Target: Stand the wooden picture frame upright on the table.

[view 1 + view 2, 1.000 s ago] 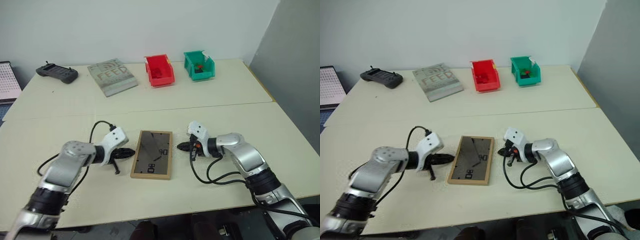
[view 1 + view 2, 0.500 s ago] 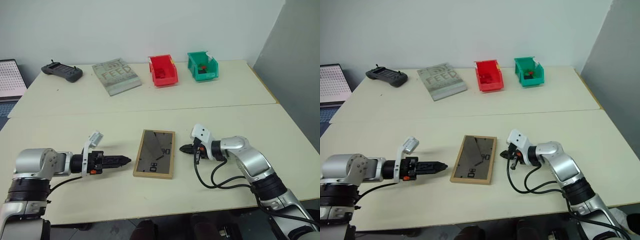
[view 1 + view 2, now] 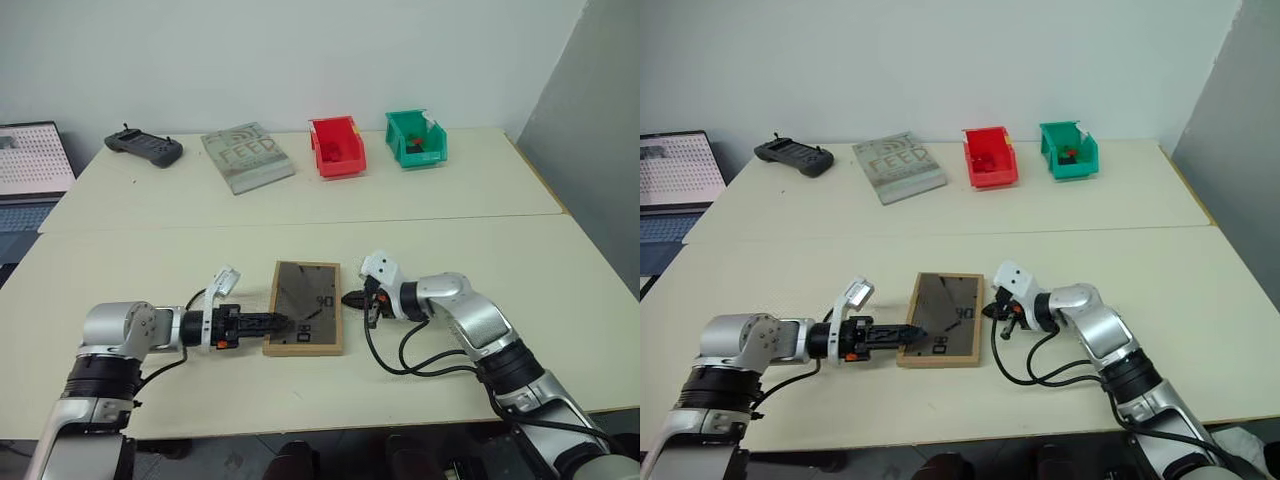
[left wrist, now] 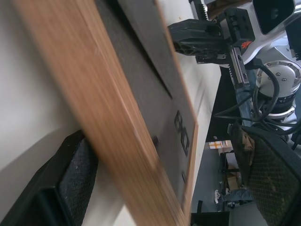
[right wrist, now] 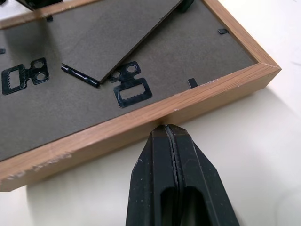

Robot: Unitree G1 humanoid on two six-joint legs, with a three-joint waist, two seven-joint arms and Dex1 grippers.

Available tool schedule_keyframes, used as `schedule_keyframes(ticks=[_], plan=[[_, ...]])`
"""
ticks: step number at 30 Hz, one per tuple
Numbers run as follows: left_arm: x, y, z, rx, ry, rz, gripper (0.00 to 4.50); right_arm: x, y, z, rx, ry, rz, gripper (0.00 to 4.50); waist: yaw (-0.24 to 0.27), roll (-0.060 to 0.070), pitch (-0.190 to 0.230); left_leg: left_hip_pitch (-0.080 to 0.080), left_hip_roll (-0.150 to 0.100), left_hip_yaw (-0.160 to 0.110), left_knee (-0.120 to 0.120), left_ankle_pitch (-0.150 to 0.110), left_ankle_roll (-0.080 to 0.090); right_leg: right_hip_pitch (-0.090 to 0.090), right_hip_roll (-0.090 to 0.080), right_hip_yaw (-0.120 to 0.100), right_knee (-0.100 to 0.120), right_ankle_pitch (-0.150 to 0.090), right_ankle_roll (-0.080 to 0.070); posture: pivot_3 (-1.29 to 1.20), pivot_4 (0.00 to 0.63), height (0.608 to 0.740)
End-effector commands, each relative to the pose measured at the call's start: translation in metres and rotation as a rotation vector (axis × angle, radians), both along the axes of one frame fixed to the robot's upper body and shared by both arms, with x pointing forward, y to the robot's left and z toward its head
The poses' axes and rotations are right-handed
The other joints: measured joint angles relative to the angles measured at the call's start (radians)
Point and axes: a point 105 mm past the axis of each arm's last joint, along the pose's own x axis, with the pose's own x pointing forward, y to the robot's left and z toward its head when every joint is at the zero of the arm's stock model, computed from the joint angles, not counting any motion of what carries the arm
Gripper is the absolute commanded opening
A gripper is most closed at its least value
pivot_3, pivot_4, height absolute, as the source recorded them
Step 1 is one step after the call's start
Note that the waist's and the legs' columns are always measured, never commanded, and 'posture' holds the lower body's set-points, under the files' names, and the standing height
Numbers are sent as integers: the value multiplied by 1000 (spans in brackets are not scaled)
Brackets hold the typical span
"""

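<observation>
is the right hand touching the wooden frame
Touching: in the right wrist view the shut right hand has its tip pressed against the wooden picture frame edge, no gap.

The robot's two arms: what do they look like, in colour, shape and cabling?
Both arms have rounded silver-grey metal segments with black joint bands. Each wrist carries a small white block, and loose black cables loop beside each forearm. The left end effector and the right end effector each have two narrow black fingers tapering to a point, with small orange-red marks near the base.

Pale cream table (image 3: 480,215), wooden picture frame (image 3: 303,321) face-down, grey book (image 3: 247,157), red bin (image 3: 337,146), green bin (image 3: 416,138), black controller (image 3: 145,148)
</observation>
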Motion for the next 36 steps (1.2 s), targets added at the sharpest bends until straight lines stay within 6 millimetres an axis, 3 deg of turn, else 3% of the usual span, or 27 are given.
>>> schedule_keyframes(ticks=[1,5,9,12,15,21,24,29,32,36], plan=[[-13,-10,-19,26,59,-38,4471,3,-1,10,16,-44,-12,0,0,0,0,0,0,0,0,0,0,0,0,0,0,0,0,0,150,740],[-19,-3,-22,47,65,-34,3998,-1,-6,5,17,-27,-28,0,-4,0,0,0,0,0,-1,0,0,0,0,0,0,0,0,0,150,740],[-21,2,-19,56,44,-38,3147,-1,-8,2,16,-27,-37,0,-21,0,0,0,1,0,-2,0,1,-2,0,1,0,0,0,0,150,740],[-14,7,-32,146,-18,-6,2462,-2,-5,5,33,-36,-21,0,-27,0,0,0,2,0,-3,-1,1,-2,1,0,0,0,0,0,150,740],[-2,7,-29,137,-61,44,1984,5,-9,14,42,-61,-47,0,-21,0,0,0,1,0,-3,-1,1,-2,1,0,0,0,0,0,150,740],[20,-3,-1,85,-218,96,1534,38,-38,60,113,-169,-226,0,-11,-1,0,-1,1,-1,-1,-1,1,-1,0,-1,0,0,0,0,150,740],[29,-11,48,16,-369,106,1441,38,-51,107,233,-192,-218,0,-12,-2,1,-1,1,-1,-1,-1,1,-1,0,-1,0,0,0,0,150,740],[30,-18,109,-59,-567,133,1435,18,-35,167,452,-78,-45,1242,-29,-4,2,-4,2,-1,-3,-1,1,-5,1,-1,0,0,0,0,150,740],[30,-20,132,-76,-653,168,1435,15,-19,182,490,-56,23,2023,-36,-4,2,-4,2,-1,-3,-1,1,-6,2,1,0,0,0,0,150,740],[29,-21,146,-94,-709,219,1435,19,6,187,486,-67,81,2911,-36,-4,2,-4,2,0,-4,-1,1,-7,2,1,0,0,0,0,150,740]])
